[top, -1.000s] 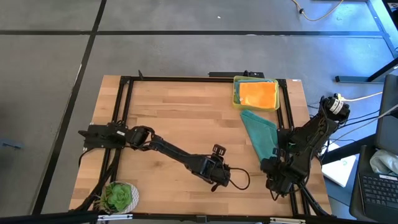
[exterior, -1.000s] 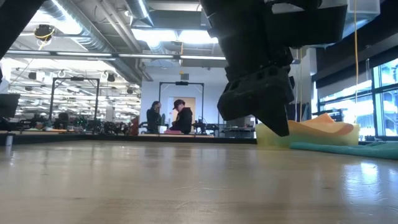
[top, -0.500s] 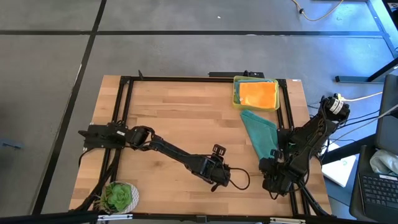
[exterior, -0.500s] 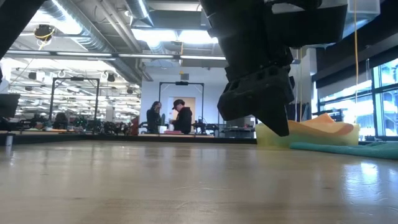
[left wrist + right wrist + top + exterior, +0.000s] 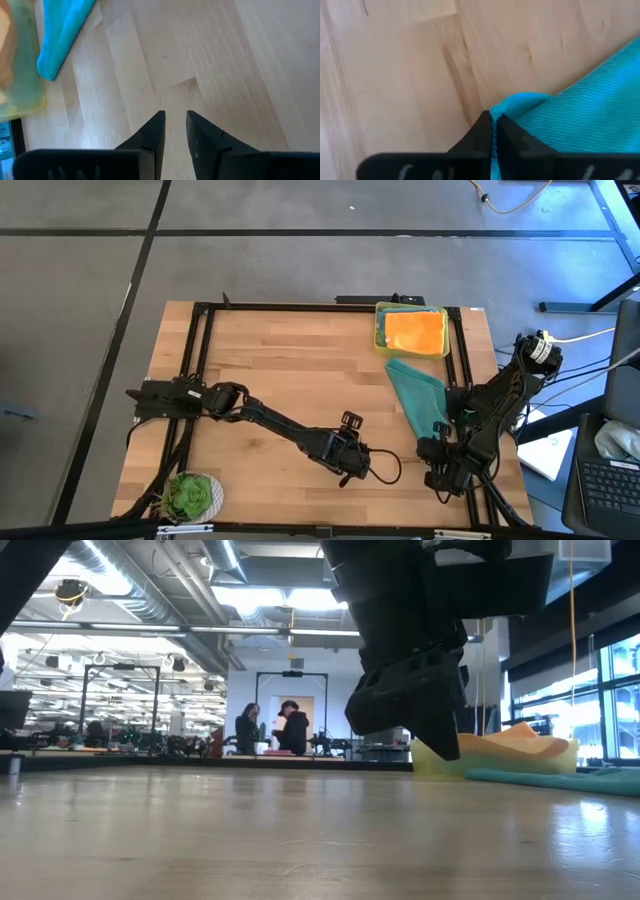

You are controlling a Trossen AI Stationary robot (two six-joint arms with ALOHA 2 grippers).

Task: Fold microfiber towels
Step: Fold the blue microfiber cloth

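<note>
While the wooden table (image 5: 270,370) lies mostly bare under the left hand (image 5: 175,122), whose fingers stand narrowly parted and hold nothing, the teal towel (image 5: 416,388) stretches from the right hand (image 5: 494,124), which pinches its corner, toward the yellow tray (image 5: 379,330) holding the orange towel (image 5: 415,332) beyond.

Teal towel (image 5: 416,392) at right of centre; orange towel (image 5: 414,332) above it, in a translucent yellow tray (image 5: 381,332) — upper right. The worktop (image 5: 270,380) is pale striped wood, framed black. Lower left — a green plant (image 5: 187,496). Both arms are black.
</note>
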